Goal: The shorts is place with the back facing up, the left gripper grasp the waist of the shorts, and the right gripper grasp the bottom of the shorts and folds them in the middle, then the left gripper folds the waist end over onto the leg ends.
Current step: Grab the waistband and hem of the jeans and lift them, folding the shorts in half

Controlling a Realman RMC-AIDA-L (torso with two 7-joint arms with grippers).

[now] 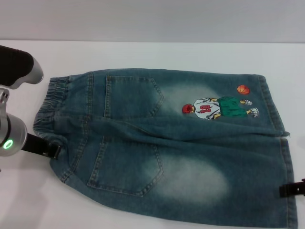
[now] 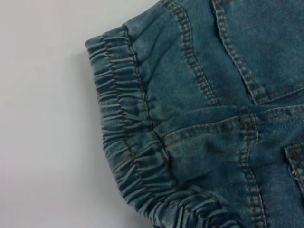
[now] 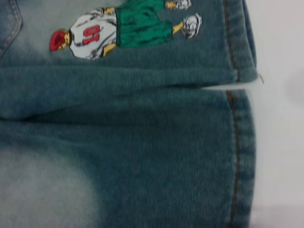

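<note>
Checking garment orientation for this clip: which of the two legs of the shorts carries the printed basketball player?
The far leg of the shorts, farthest from the robot. It bears the player and orange ball; the near leg is plain denim.

A: The shorts (image 1: 181, 157) are thick denim cloth, faded and matt, with orange stitching. Beside the left gripper (image 1: 50, 150) the waist band (image 2: 126, 137) is ruffled.

B: The table (image 1: 190, 55) is smooth and white. The arm (image 1: 12, 133) beside that gripper is glossy silver.
</note>
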